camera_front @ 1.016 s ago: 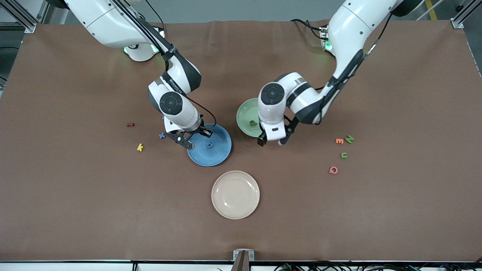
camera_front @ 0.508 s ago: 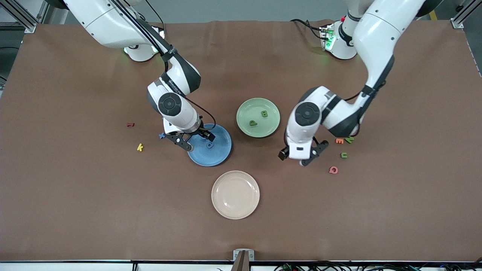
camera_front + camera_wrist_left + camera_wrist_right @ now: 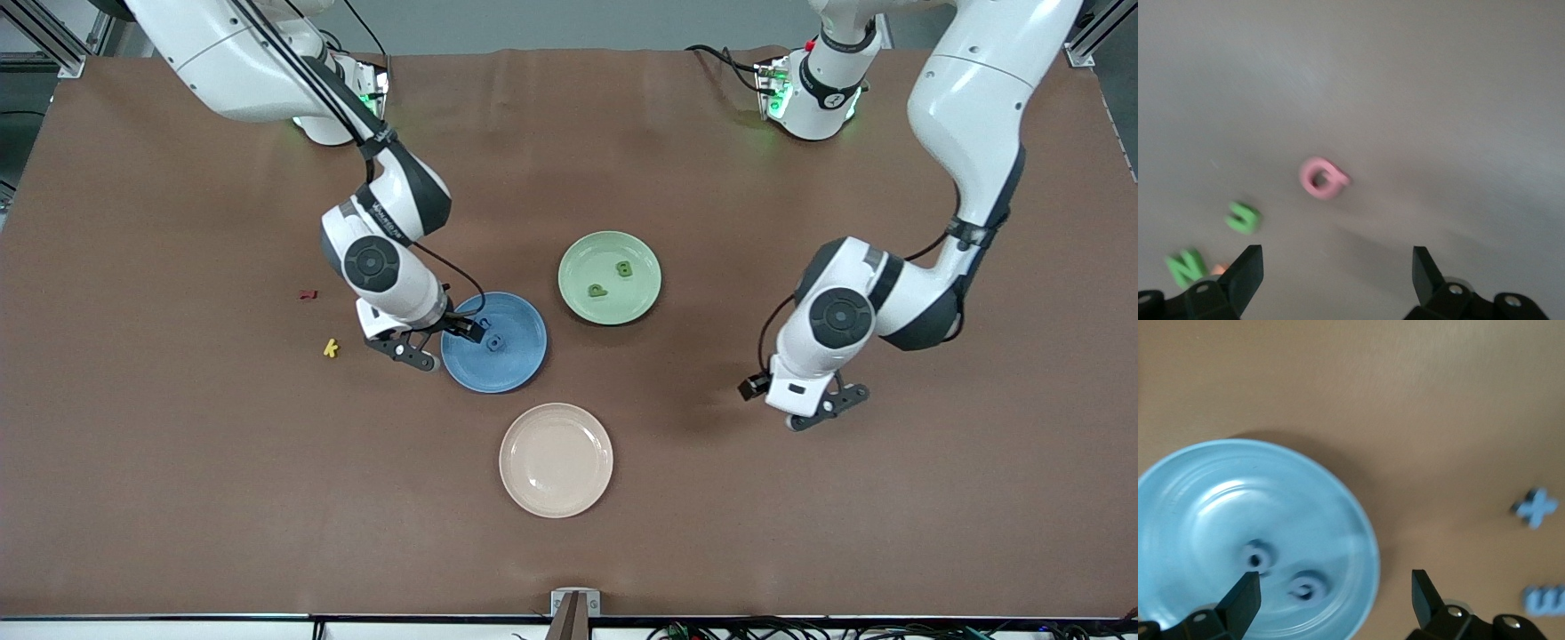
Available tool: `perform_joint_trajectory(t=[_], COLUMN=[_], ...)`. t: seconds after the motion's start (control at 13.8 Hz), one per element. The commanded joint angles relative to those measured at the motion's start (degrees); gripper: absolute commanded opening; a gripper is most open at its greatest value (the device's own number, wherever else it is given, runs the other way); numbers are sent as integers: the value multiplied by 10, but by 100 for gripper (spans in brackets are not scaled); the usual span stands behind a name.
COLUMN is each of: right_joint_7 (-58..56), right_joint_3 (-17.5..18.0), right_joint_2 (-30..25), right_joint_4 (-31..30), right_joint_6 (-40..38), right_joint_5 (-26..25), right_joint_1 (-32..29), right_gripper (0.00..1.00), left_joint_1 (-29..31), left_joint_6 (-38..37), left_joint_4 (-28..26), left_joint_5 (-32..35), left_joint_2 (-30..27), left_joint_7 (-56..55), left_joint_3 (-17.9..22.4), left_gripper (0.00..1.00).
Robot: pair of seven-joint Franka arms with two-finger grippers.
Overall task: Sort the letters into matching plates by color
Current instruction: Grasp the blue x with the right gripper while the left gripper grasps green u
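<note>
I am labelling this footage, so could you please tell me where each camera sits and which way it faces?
Front view: high across the table, facing both arms; shows the round glossy blue plate, pale green plate and cream plate.
Left wrist view: on the left arm, looking down past the open left gripper at a pink foam letter.
Right wrist view: on the right arm, looking down past the open right gripper at the blue plate's rim.
Shared: front and right wrist views both show the blue plate.
</note>
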Motion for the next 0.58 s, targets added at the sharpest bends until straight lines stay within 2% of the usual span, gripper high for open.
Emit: perform_joint_trajectory(t=[0.0,0.29,0.51], right_joint_7=[-86,-196,-252], right_joint_3=[8,9,10], right_joint_2=[-16,-56,-78], right_joint_4=[-27,-83,-112], right_joint_6=[-1,4,4], right_joint_5=[-13,-13,-13], right_joint_1=[-35,-79,-91], right_gripper=[100,100,100], left_joint_1=[16,43,64], left_joint_6=[-6,-5,0], left_joint_4=[-4,-19,-36], left_joint_5=[24,51,51], left_joint_2=[1,5,4], left_joint_7=[49,113,153], left_joint_3=[-7,-7,-9], left_gripper=[91,72,67])
